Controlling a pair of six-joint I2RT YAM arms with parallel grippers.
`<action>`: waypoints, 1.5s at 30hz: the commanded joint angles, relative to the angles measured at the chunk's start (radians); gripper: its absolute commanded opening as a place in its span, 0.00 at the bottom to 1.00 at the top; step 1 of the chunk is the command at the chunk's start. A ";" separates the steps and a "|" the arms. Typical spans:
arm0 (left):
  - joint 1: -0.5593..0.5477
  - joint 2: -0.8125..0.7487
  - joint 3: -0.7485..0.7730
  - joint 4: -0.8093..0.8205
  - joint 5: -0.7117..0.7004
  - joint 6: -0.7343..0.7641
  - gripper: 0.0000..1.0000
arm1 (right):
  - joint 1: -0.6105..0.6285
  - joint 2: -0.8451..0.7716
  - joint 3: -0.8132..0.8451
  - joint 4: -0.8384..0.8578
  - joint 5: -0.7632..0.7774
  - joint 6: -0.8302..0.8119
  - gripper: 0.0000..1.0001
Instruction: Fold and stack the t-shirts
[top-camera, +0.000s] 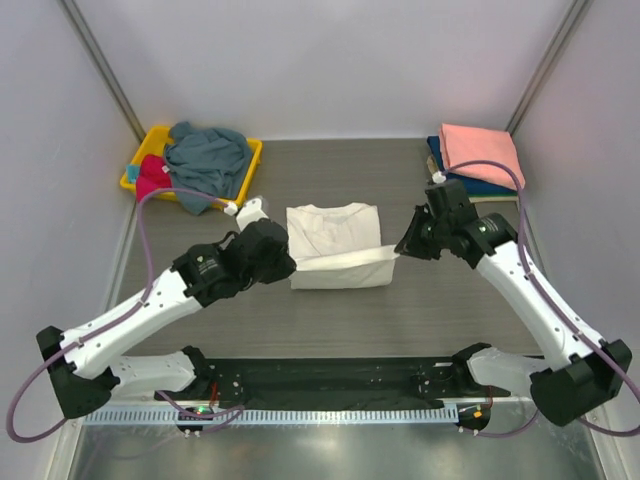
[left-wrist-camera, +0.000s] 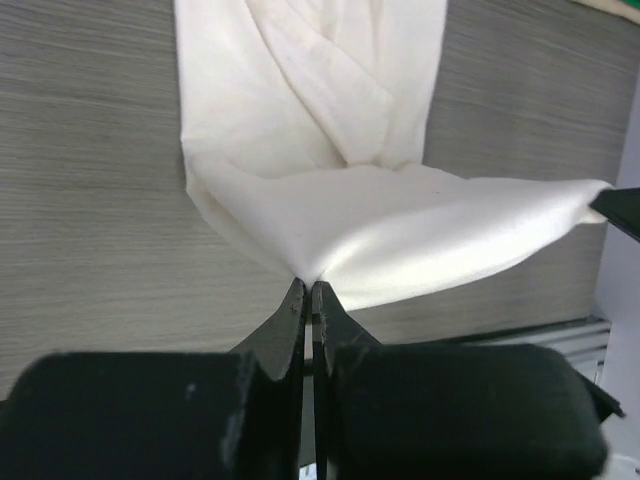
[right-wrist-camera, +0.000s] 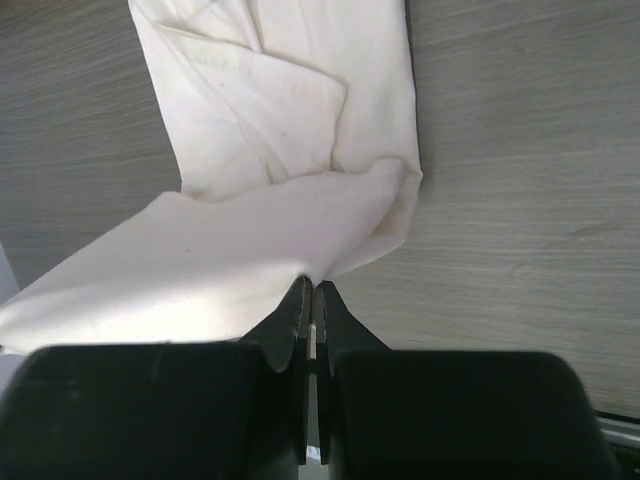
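Grey wood-grain worktop (top-camera: 420, 310) fills the space between pale walls. At its far left corner sits a yellow bin (top-camera: 152, 135) with a crumpled grey-blue tee (top-camera: 208, 160) heaped over a magenta tee (top-camera: 153, 178), both unfolded.

Next comes the left claw (left-wrist-camera: 308, 290), its jaws pressed together on the near left corner of the cream-white tee (top-camera: 333, 228), with only a thin fold of cloth between the tips. The tee lies mid-worktop as a narrow rectangle, sleeves tucked in and soft creases crossing its back. Its near end is raised off the surface as a sagging flap strung between the two arms. The right claw (right-wrist-camera: 310, 290) is likewise closed, pinching the near right corner. At the far right corner a folded salmon-pink tee (top-camera: 482, 155) rests on a navy tee (top-camera: 485, 187), the start of the stack.

The likely next move is carrying the flap away from the arms to halve the rectangle, and the risks lie there:
- Each grip catches so little fabric that a corner could slip free, dropping the flap crooked.
- If one arm travels faster or higher, the edges would land askew.
- Pulling the corners apart too hard could drag the lower layer and open the tucked sleeves.
- Too much slack could leave the middle bunched under the fold.
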 joint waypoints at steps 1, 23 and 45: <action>0.121 0.036 0.031 0.009 0.048 0.112 0.00 | -0.019 0.096 0.102 0.060 0.059 -0.068 0.01; 0.547 0.514 0.312 0.138 0.389 0.361 0.00 | -0.120 0.615 0.450 0.155 0.033 -0.197 0.01; 0.711 0.955 0.602 0.141 0.490 0.413 0.00 | -0.161 1.052 0.855 0.168 -0.096 -0.168 0.01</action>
